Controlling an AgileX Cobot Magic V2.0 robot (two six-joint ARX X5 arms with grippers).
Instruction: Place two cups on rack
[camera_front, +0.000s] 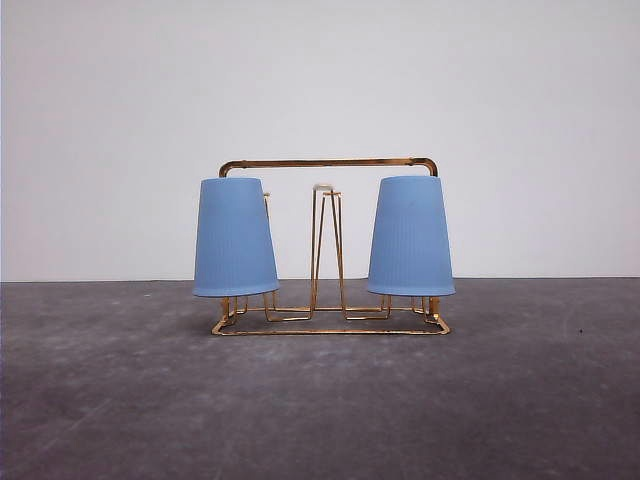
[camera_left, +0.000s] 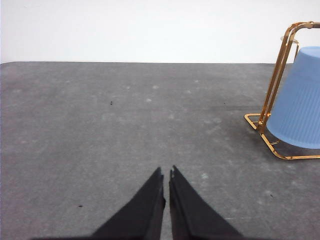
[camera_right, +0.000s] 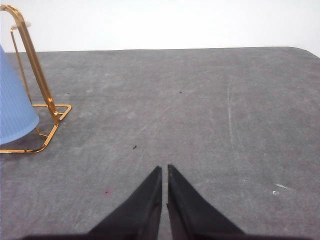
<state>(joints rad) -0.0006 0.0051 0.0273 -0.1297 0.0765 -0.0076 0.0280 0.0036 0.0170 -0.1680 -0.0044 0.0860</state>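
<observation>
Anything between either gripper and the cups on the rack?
Nothing visible. Bare table lies between the left gripper and the left cup, and between the right gripper and the right cup, both inverted on the rack.

No writing, label, brand or number can be read anywhere. The cups (camera_front: 235, 238) are plain. The rack (camera_front: 328, 165) is unmarked too.
</observation>
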